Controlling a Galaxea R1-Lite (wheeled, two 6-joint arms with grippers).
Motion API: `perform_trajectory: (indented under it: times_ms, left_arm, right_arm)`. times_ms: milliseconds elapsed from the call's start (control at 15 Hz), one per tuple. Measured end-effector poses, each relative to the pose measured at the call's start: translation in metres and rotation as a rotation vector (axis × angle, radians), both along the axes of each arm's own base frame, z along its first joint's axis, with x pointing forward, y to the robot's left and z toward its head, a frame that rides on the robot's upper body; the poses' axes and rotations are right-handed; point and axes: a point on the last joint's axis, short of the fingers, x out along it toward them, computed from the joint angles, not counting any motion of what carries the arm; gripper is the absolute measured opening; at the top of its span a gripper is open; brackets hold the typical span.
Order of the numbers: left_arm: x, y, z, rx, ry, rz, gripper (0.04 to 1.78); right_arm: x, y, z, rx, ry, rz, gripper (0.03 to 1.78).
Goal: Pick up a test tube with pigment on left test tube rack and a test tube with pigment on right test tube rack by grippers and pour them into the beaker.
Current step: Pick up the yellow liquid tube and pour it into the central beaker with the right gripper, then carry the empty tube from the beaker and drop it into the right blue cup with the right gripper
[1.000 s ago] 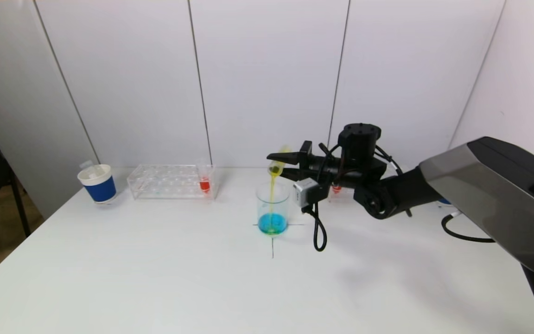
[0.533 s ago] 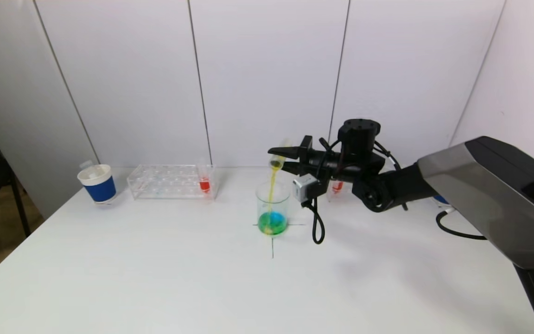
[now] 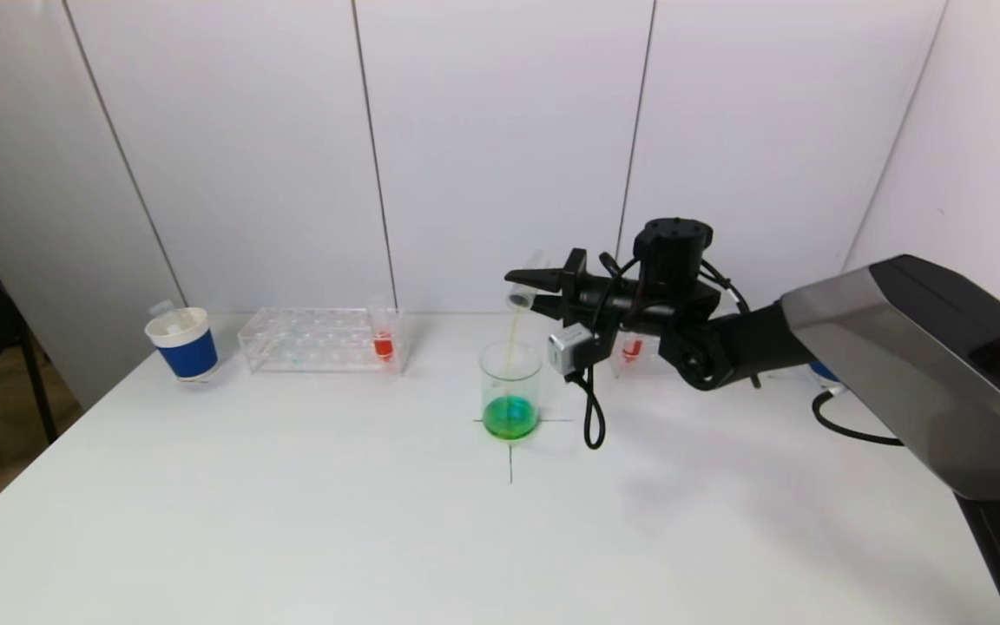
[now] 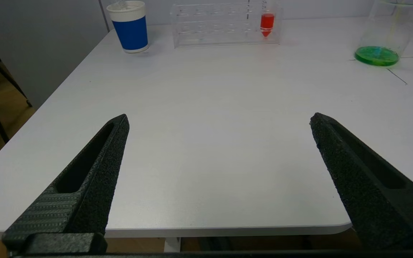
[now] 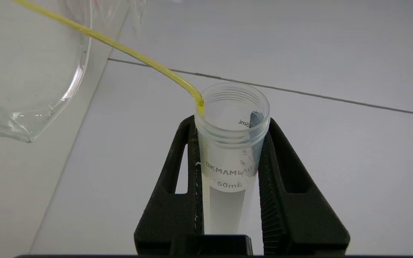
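My right gripper [image 3: 542, 287] is shut on a clear 50 mL test tube [image 5: 231, 143], tipped mouth-down above the glass beaker [image 3: 510, 386]. A thin yellow stream [image 5: 120, 44] runs from the tube's mouth into the beaker, which holds green liquid [image 3: 510, 418]. The tube looks almost drained. The left rack [image 3: 318, 340] holds one tube of red pigment [image 3: 384, 345]. The right rack is mostly hidden behind my right arm; a red tube [image 3: 632, 349] in it shows. My left gripper [image 4: 219, 125] is open and empty, held well above the table's near edge, out of the head view.
A blue and white paper cup [image 3: 183, 344] stands at the table's far left. A black cable [image 3: 591, 417] hangs from my right wrist beside the beaker. A cross is marked on the white table [image 3: 510, 460] under the beaker.
The liquid in the beaker has turned from blue to green. My right gripper has shifted a little sideways and tipped the tube further; the yellow stream has thinned.
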Motion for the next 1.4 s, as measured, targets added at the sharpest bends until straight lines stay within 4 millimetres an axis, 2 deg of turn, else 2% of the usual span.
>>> perform_trajectory:
  times_ms: [667, 1000, 1200, 1400]
  left_arm:
    - [0.0, 0.0, 0.0, 0.0, 0.0, -0.001, 1.76]
    - [0.0, 0.0, 0.0, 0.0, 0.0, -0.001, 1.76]
    - [0.0, 0.0, 0.0, 0.0, 0.0, -0.001, 1.76]
    - [0.0, 0.0, 0.0, 0.0, 0.0, -0.001, 1.76]
  right_arm:
    - [0.0, -0.004, 0.01, -0.025, -0.103, -0.041, 0.5]
    - [-0.001, -0.004, 0.01, -0.026, -0.099, -0.044, 0.5]
    - [-0.004, -0.003, 0.008, -0.009, -0.034, -0.037, 0.5]
    - [-0.01, -0.004, 0.011, 0.061, 0.12, -0.056, 0.5]
